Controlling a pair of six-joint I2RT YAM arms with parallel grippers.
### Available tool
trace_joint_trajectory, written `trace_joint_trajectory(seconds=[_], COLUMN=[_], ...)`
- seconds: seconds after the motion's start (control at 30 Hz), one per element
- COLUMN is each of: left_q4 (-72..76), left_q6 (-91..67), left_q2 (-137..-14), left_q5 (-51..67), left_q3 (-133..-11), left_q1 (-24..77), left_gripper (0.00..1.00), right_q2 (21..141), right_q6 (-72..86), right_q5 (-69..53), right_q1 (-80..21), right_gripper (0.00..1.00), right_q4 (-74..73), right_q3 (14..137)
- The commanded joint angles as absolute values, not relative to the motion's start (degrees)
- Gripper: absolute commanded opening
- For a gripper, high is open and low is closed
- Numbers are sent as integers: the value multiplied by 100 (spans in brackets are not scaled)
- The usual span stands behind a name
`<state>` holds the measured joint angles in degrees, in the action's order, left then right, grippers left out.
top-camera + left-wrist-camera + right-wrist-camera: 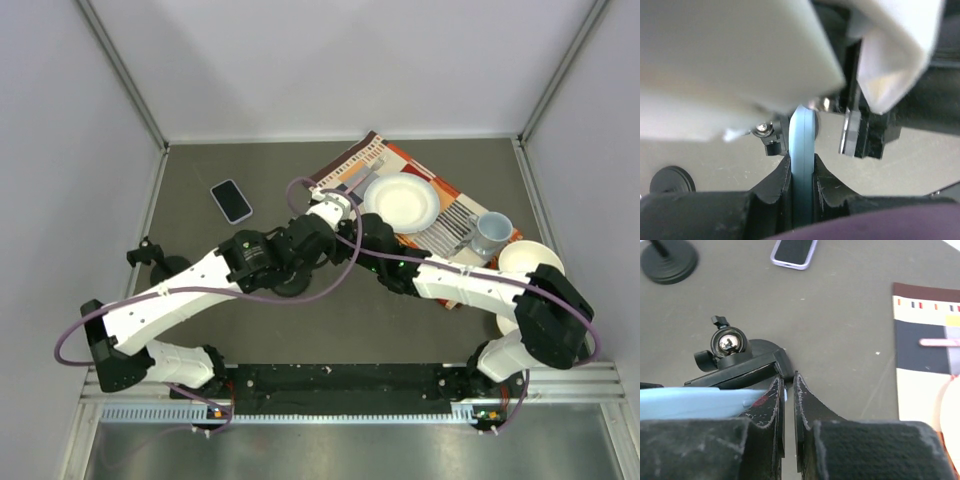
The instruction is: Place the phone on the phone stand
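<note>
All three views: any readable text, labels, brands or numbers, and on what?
None readable in any view.
Phone: dark face, no markings visible.
Placemat: stripes and colour blocks, no letters.
Mug, plate: plain.
Light blue slab: blank edge.

The phone (231, 200) lies back left on the table (400, 320). Right of it, the mat (365, 160) bears plate (401, 203) and mug (490, 236), with the bowl (530, 258) at its right edge. The left stand (165, 268) sits far left, and the middle stand (735, 362) is mid-table, beside the slab (802, 145) in my left claw (801, 167).
</note>
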<state>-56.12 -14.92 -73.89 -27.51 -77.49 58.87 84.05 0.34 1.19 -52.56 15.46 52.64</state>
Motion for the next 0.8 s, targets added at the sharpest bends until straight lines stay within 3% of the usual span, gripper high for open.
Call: trace_joint_trajectory(seconds=[0.0,0.1,0.43,0.6,0.77], left_q4=[-8418,-8788,-8807,-8789,-8798], left_q6=[-3794,-4216,-4307,-4219,-4289], left_q2=[-7786,-7848,-8068,-8209,-7894], left_q5=[-4288,-4666,-4948,-4747,-4702], left_q3=[-7497,-7488,-7392,-7453,-7594], left_q1=[5493,5511,5440,5449,5458], left_gripper=[0,0,0,0,0], right_q2=[8332,8227,8086,7980,7893], right_q6=[-394,-720,-1265,-1880,-1424], right_q5=[3406,3988,3973,3183,1954], right_q1=[-5106,-5185,-5300,-5344,-5317], right_gripper=[0,0,0,0,0], right_q4=[2478,2890,3032,3540,2840], right_q3=[5414,5248,5177,5106,5431])
